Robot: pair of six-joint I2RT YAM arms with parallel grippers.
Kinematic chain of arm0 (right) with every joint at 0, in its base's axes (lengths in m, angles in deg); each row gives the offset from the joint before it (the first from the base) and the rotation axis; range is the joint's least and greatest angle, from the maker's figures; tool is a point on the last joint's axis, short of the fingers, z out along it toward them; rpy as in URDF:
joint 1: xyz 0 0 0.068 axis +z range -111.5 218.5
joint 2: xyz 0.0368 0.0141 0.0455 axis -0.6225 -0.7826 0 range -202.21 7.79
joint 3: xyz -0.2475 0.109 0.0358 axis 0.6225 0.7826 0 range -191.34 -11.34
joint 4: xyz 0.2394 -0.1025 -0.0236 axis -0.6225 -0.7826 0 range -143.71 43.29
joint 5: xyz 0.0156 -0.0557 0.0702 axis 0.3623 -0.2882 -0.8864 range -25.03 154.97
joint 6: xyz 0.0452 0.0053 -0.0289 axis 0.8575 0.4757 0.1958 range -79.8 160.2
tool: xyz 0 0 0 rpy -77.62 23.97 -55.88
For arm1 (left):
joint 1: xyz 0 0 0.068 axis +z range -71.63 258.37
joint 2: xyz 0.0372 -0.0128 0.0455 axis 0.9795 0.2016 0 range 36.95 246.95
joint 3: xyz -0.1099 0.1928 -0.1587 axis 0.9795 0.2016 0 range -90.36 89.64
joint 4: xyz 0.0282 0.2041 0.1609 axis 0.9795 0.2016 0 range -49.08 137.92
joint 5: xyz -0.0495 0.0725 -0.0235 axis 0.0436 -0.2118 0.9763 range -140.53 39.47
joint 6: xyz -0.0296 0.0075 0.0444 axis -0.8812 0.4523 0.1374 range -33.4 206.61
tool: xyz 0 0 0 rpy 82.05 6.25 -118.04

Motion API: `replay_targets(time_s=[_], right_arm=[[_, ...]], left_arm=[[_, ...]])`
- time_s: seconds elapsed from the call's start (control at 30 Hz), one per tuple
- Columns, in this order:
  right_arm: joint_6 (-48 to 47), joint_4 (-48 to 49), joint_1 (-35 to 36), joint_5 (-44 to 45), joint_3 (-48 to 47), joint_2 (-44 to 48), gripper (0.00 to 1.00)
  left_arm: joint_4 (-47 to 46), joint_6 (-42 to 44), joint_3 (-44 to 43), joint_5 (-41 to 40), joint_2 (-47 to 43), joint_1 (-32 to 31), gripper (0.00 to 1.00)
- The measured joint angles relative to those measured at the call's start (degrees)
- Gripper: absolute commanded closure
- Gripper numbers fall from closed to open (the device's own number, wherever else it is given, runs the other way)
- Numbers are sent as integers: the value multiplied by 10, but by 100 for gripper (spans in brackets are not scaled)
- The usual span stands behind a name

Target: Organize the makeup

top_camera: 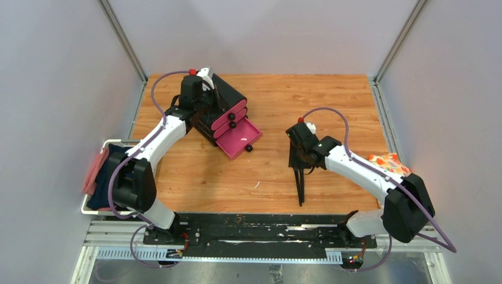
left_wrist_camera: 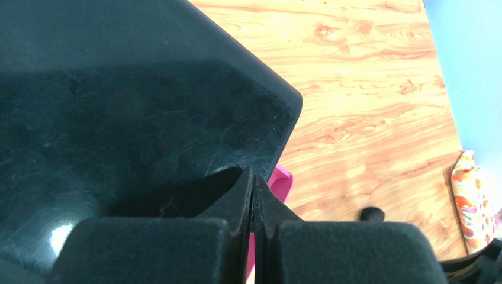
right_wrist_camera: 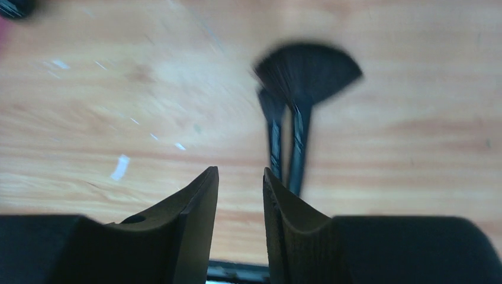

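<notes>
Left gripper [left_wrist_camera: 253,177]: fingers are pressed together with nothing seen pinched; they are laid against the black top of the box [top_camera: 228,92] at the far left of the table [top_camera: 331,100].
Box: two upper pink drawers are shut.
Drawer [top_camera: 237,141]: the lowest one is pulled out toward the middle of the table; it is empty but for a small white scrap.
Done so far: it is judged that a place has been readied, since a drawer is open. Besides the brushes, nothing else of the task is seen on the wood; nor is anything seen stowed in the open drawer; whether anything is already stowed in the shut ones cannot be told.
Left to do: the brushes [right_wrist_camera: 308,74] are to be picked up, carried left and laid in the open drawer, which is then to be shut.
Brushes: two are seen lying side by side, flat on the wood right of centre, well apart from the drawer.
Right gripper [right_wrist_camera: 240,171]: the fingers are spread, and bare wood is seen in the gap.
Brushes against gripper: they are placed just ahead of the right-hand finger, their handle ends hidden behind its tip, not within the gap.
Cloth [top_camera: 388,161]: it is lying at the right edge, untouched.
</notes>
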Motion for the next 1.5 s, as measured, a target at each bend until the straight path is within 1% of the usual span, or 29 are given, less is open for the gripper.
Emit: replay_targets(time_s=[0.17, 0.37, 0.6, 0.77, 0.9, 1.2, 1.5], right_arm=[[44, -78, 44, 30, 71, 22, 64], [94, -115, 66, 58, 120, 16, 65], [107, -108, 66, 83, 121, -47, 68], [105, -107, 67, 85, 102, -71, 70], [107, -107, 70, 92, 100, -66, 70], [111, -124, 83, 116, 92, -19, 70], [110, -113, 94, 110, 87, -44, 70]], left_arm=[[0, -4, 0, 7, 0, 0, 100], [0, -6, 1, 15, 0, 0, 100], [-3, -6, 3, 18, 0, 0, 100], [-4, -6, 3, 19, 0, 0, 100], [-4, -6, 3, 19, 0, 0, 100], [-6, -6, 4, 19, 0, 0, 100], [-10, -6, 7, 20, 0, 0, 100]])
